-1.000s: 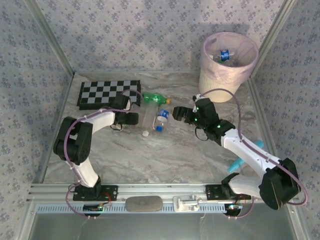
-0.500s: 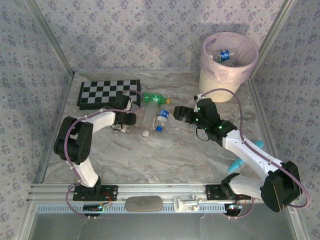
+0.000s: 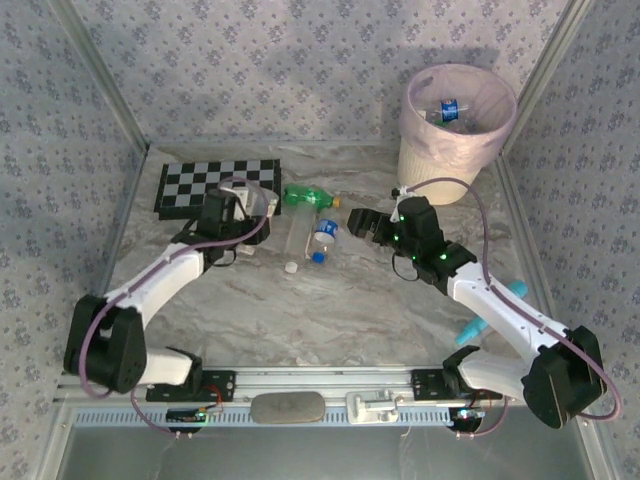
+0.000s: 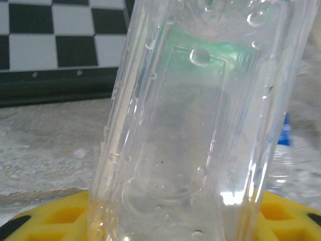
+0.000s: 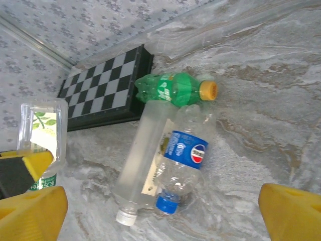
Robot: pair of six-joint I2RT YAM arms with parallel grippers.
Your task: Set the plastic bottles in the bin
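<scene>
Grey-veined, marble-look bench takes up the middle of the top view. A round cream-white bin, lined with a translucent pink bag, stands on it in the upper right of that view. A few discarded plastic bottles lie inside, one with a blue label. A black-and-white chessboard lies flat in the upper left.

The left fingers sit at the chessboard's right edge. They are closed on a clear, square-sided plastic bottle with a green-leaf label. From the left wrist, that bottle's wet wall rises between the yellow pads at the bottom of the frame. From the right wrist it stands at the left edge, in front of the chessboard.

The right fingers are spread wide and hold nothing. They point left, just right of centre in the top view, near a cluster of three loose bottles.

The cluster lies on the bench at upper centre. A long clear bottle with a white cap touches a clear bottle with a blue label and blue cap on its right. A green bottle with an orange cap lies crosswise above them, beside the chessboard's corner. All three are well apart from the bin.
</scene>
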